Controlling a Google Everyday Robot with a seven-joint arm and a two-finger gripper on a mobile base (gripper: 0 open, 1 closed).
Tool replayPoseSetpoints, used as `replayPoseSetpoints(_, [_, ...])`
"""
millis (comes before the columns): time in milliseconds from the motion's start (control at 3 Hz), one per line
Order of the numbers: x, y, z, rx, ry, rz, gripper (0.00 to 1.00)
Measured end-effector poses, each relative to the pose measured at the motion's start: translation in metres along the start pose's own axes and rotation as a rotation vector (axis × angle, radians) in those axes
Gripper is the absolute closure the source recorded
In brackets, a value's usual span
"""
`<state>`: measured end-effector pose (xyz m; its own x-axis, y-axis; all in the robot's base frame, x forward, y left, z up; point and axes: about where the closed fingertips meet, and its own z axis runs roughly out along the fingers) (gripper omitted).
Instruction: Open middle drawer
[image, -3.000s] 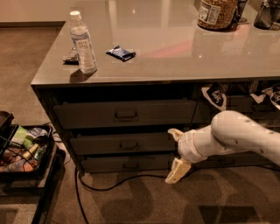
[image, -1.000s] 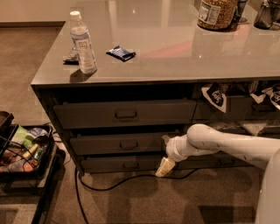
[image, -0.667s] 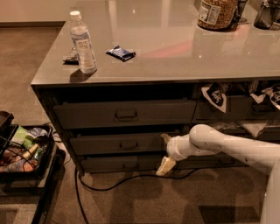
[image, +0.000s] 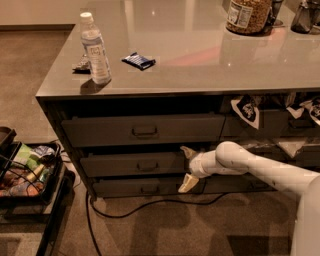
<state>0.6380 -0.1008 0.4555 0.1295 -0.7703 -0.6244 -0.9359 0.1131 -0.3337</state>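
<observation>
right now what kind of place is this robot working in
Probably an office break room or kitchenette: a grey counter carries a water bottle and a food jar, with drawers beneath. The open pincer sits at the right end of the middle drawer.

No legible text; labels on clear plastic water bottle (image: 95, 47) and glass jar (image: 248, 15) unreadable. Cream two-finger gripper (image: 188, 167), fingers spread, at right end of dark-grey middle drawer (image: 132, 164).

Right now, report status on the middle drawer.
Gripper open, at right end of middle drawer, off its handle. Drawer looks shut. Cable on floor below.
</observation>
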Motion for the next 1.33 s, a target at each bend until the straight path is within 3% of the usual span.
replayPoseSetpoints(667, [0.008,-0.002,0.014,-0.004,-0.017,0.032,0.00])
replayPoseSetpoints(1000, [0.016,-0.022,0.044,0.009,-0.037,0.045,0.00])
replayPoseSetpoints(1333, [0.026,-0.041,0.063,-0.008,-0.005,0.059,0.00])
